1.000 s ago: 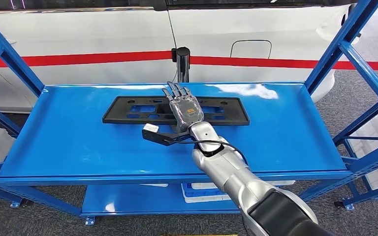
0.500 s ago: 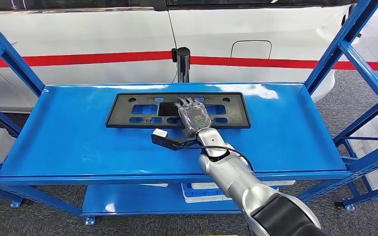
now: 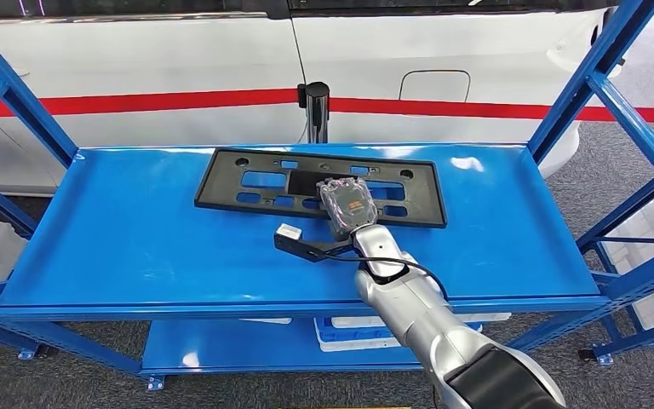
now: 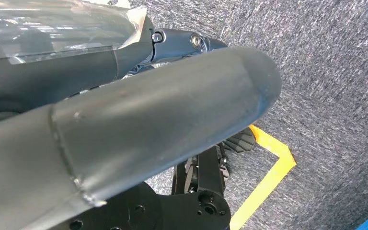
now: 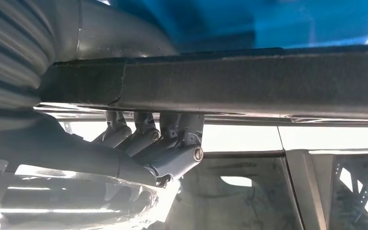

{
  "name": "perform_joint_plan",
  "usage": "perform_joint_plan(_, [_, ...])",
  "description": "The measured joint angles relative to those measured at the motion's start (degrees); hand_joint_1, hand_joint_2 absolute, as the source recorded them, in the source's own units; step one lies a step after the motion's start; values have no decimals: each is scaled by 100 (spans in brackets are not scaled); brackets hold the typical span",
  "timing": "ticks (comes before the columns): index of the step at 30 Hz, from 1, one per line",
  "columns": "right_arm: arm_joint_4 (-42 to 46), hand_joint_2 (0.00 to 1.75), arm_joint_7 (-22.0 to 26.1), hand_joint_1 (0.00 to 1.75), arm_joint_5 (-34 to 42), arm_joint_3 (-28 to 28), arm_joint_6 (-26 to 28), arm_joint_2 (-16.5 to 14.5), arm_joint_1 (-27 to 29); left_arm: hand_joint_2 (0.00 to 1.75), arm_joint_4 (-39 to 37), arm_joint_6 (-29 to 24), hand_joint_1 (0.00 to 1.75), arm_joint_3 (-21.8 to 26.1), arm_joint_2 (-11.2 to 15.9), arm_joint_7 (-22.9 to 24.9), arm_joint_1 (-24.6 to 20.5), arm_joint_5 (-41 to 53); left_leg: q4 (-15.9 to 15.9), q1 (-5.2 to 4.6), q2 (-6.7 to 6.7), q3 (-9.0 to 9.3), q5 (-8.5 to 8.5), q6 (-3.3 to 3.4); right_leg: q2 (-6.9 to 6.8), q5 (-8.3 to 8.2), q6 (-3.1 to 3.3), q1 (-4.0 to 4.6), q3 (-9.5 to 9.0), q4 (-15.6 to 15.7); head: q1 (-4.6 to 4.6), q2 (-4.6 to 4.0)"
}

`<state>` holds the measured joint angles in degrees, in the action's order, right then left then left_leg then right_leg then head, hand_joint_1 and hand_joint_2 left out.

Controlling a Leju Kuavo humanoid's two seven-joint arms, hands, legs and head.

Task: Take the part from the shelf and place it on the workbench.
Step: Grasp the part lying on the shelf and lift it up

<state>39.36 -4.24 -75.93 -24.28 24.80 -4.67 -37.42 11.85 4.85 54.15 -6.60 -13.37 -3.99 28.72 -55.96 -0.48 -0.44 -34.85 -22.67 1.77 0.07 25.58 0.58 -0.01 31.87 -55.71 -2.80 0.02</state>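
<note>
The black plate-like part (image 3: 319, 188) lies on the blue shelf (image 3: 119, 247), its far edge toward the white vehicle (image 3: 179, 60) behind the shelf. The right hand (image 3: 347, 205) grips the near long edge a little right of the part's middle, fingers curled over it and clamped on it; the right wrist view shows the fingers (image 5: 146, 139) hooked around the dark bar of the part. The left hand (image 4: 124, 129) hangs over grey carpet (image 4: 335, 72); whether its fingers are apart or together cannot be told.
</note>
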Motion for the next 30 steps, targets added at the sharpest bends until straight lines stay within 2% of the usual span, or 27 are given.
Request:
perform_joint_plan(10, [108,175,1,175,-12,15,-13,56,22,0,0,15,0,-1,0,-54,0,-1,1,1,0,1,0,0,0,0,0,1,-1,0,0,0])
perform_joint_plan(12, [173,175,15,175,-43,33,-57,65,62,0,2,90,0,0,-1,-316,1,-14,1,1,-1,2,0,0,-1,0,0,1,-1,0,0,0])
perform_joint_plan(16, [582,175,297,175,58,133,-166,89,268,0,4,410,0,-40,-2,-1307,2,112,1,1,-2,1,0,0,0,0,0,1,-2,-1,0,0])
perform_joint_plan(19, [1223,175,640,175,505,246,-209,131,451,0,4,729,0,-85,-2,-1858,-3,185,0,1,-1,1,0,0,2,0,0,0,-1,-1,0,0])
perform_joint_plan(23, [2537,175,1033,175,1026,354,-161,268,707,0,4,888,0,-86,-7,-2416,3,243,0,0,-2,-4,0,0,-1,0,0,0,2,-1,0,0])
perform_joint_plan(27, [4121,175,1459,175,1333,342,39,452,809,0,22,1010,0,-80,-31,-2636,3,204,0,-1,-2,-9,-1,0,-1,0,0,-1,7,-1,0,0])
perform_joint_plan(30, [5049,175,1561,175,1431,275,71,557,814,0,62,1038,0,-81,-59,-2663,-5,199,0,0,-1,-6,-2,1,0,1,0,0,7,0,0,0])
